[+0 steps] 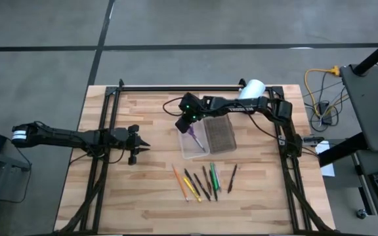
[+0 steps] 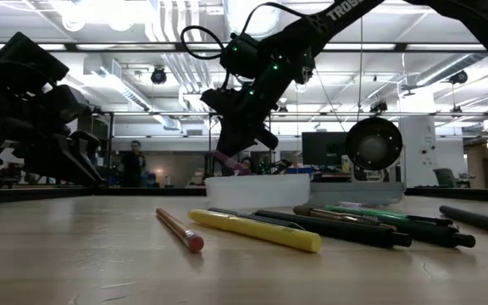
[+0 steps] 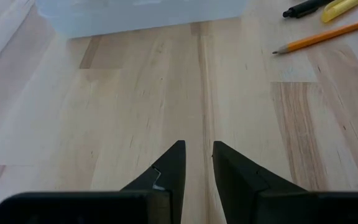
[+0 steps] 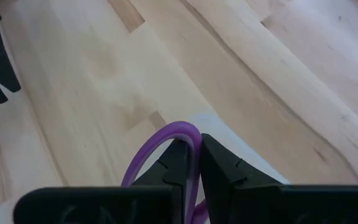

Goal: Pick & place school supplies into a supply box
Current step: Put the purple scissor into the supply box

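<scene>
table (image 1: 143, 190): wood | on it: supply box (image 1: 218, 136); pencils and pens (image 1: 202, 181)

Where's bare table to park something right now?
Free: the patch between the left gripper and the supply box, and the strip in front of the pens and pencils. Crowded: the box, where the right gripper holds the scissors.

You can't see the scissors' blades (image 4: 166, 149) in the right wrist view: the right pincer (image 4: 194, 163) covers all but one purple loop. The supply box (image 3: 135, 15) is cut off by the left wrist view's edge.
</scene>
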